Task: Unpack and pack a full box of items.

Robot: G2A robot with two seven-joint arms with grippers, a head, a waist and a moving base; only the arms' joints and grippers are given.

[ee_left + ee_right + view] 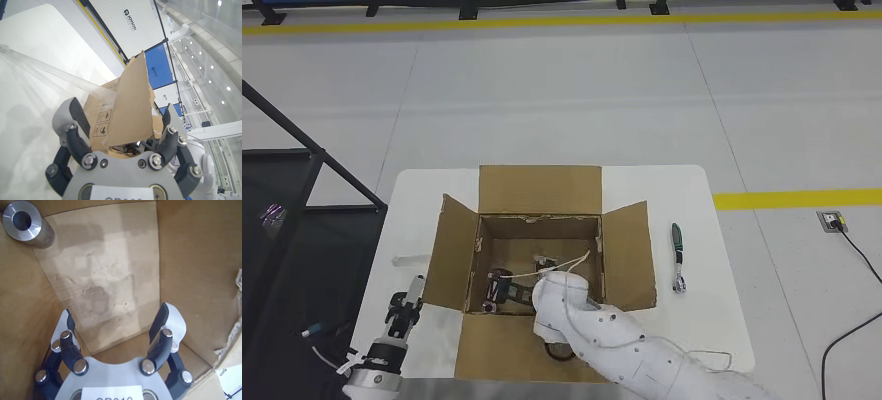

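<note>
An open cardboard box stands mid-table with all its flaps folded out. My right gripper is down inside it, open, with nothing between its fingers, above the bare box floor. A metal cylinder with a bore lies inside the box against a wall, well ahead of the fingertips. My left gripper is open and empty, well above the table outside the box's left side, facing the left flap. From above, that gripper sits near the table's front left corner.
A green-handled ratchet tool lies on the white table to the right of the box. A clear plastic strip lies on the table left of the box, its end touching the box side. A black frame stands beyond the table's left edge.
</note>
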